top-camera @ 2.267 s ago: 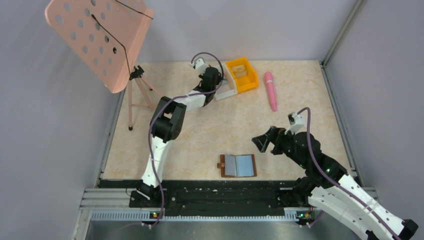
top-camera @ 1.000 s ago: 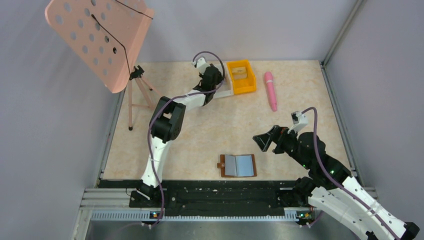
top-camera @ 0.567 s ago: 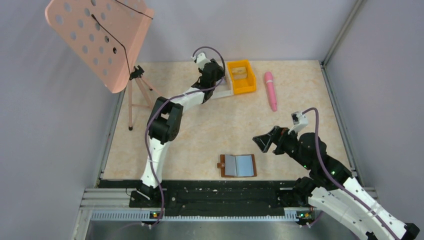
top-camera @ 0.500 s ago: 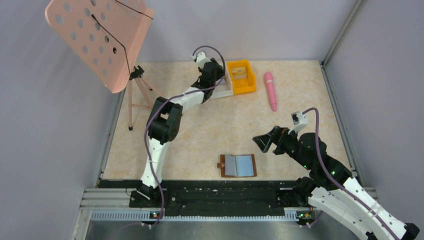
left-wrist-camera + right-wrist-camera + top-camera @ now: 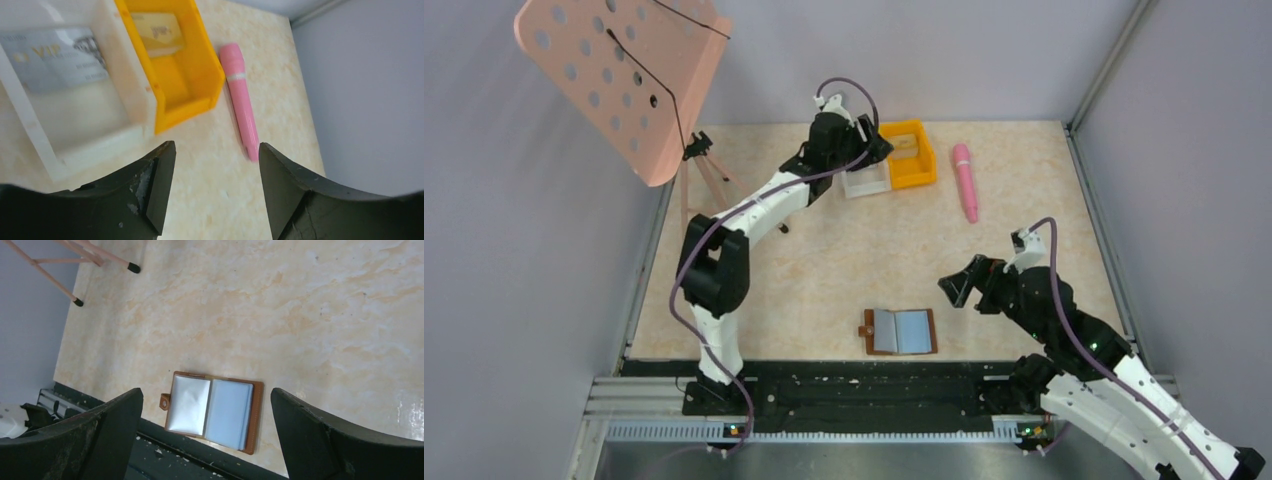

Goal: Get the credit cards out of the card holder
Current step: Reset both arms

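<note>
The brown card holder (image 5: 899,331) lies open and flat near the table's front edge, showing a whitish left pocket and a pale blue-grey right one (image 5: 230,412). My right gripper (image 5: 957,285) hovers open to its right, and the holder (image 5: 212,411) shows between the jaws in the right wrist view. My left gripper (image 5: 874,150) is open and holds nothing at the far bins. A silver credit card (image 5: 55,57) lies in the white bin (image 5: 125,100), and a yellowish card (image 5: 157,31) in the orange bin (image 5: 200,75).
A pink pen (image 5: 965,180) lies right of the orange bin (image 5: 911,155). A pink perforated music stand (image 5: 624,80) on a tripod stands at the far left, its feet (image 5: 132,267) on the table. Grey walls enclose the table, and a black rail (image 5: 854,385) runs along the front.
My left gripper has risen over the white bin with its jaws opening wider, and its elbow has swung left. The right gripper has shifted slightly. The card holder has not moved.
</note>
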